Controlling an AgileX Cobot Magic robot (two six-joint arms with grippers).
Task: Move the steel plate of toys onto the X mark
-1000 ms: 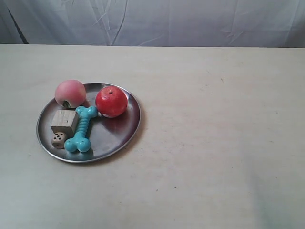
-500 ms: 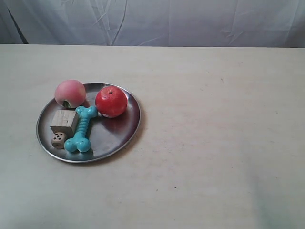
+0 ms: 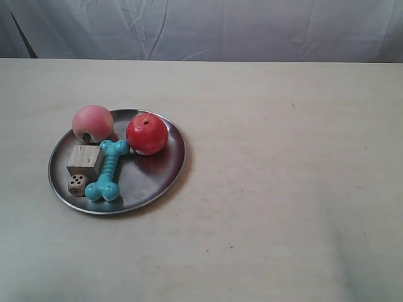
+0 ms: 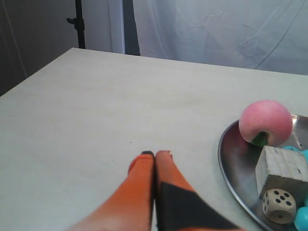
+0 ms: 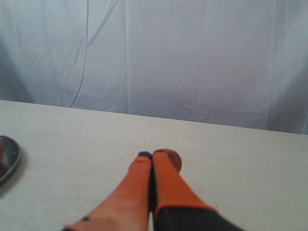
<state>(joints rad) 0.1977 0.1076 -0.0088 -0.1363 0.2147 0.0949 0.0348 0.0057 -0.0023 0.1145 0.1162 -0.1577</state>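
Observation:
The steel plate [image 3: 157, 179] lies on the left part of the beige table. It holds a pink peach [image 3: 92, 123], a red apple [image 3: 147, 134], a teal bone [image 3: 108, 170], a wooden block [image 3: 85, 160] and a die [image 3: 77, 184]. Neither arm shows in the exterior view. My left gripper [image 4: 155, 154] is shut and empty over bare table beside the plate's rim [image 4: 226, 163], with the peach [image 4: 266, 122], block [image 4: 281, 168] and die [image 4: 279, 206] in sight. My right gripper [image 5: 153, 155] is shut and empty, well away from the plate's edge [image 5: 9, 154]. A tiny dark mark [image 3: 293, 106] lies right of the plate, too small to tell its shape.
A pale cloth backdrop [image 3: 252, 28] hangs behind the table's far edge. In the left wrist view a dark stand [image 4: 79, 24] is beyond the table corner. Bare tabletop [image 3: 283, 189] stretches right of the plate.

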